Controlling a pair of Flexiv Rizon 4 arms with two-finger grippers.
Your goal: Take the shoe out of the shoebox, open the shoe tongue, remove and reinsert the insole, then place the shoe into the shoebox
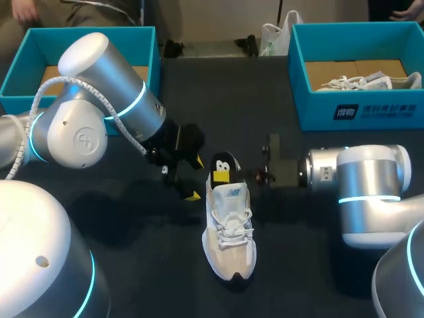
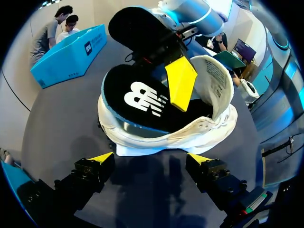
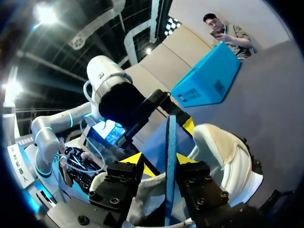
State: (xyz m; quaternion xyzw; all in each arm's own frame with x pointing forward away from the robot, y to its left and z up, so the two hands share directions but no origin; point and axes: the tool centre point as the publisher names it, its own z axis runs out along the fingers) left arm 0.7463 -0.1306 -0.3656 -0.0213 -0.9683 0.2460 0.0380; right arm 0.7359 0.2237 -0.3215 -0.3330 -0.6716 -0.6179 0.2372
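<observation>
shoe (image 1: 228,232): white, laid on the dark table (image 1: 132,258) between the 2 arms, toe toward the head camera, well apart from both boxes.
insole (image 2: 142,102): black with a blue edge, heel end lifted out of the shoe's opening. How much of the forepart sits inside cannot be made out.
right gripper (image 3: 160,160): part open around the insole, 1 yellow tip on each side. Its own view shows the insole edge-on only.
left gripper (image 2: 151,159): fingers spread wide, nothing held, just short of the shoe's heel with bare table between the tips.
left box (image 1: 20,73): blue, at the far corner – partly hidden by the left arm (image 1: 106,99).
right box (image 1: 358,109): blue, holding a second white shoe (image 1: 371,81) that is half hidden by the wall.
</observation>
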